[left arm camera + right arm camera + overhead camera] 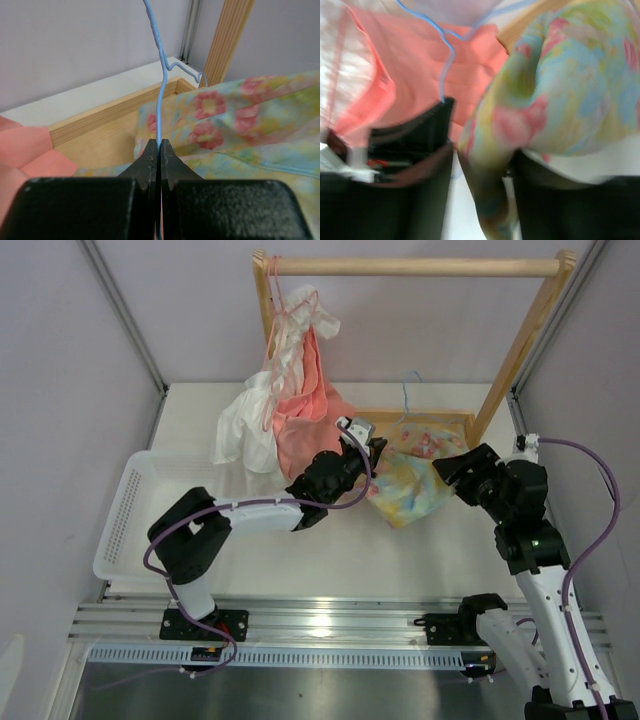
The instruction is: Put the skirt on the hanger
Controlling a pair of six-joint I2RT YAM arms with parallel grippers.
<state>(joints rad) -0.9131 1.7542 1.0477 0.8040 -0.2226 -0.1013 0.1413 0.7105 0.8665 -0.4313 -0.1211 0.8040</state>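
Observation:
The skirt [418, 478], pale yellow and blue with pink flowers, hangs in the air above the table, between my grippers. The light-blue wire hanger [159, 75] rises from my left gripper [159, 146], which is shut on its wire just left of the skirt [240, 125]. Its hook [406, 392] sticks up behind the skirt. My right gripper [452, 468] is at the skirt's right edge. In the blurred right wrist view its jaws [482, 170] stand apart, with a fold of the skirt [560, 90] hanging between them.
A wooden rack [410, 267] stands at the back. A pink hanger with a salmon-pink garment [305, 410] and a white garment [245, 425] hangs from its left end. A white basket [135, 510] sits at the left.

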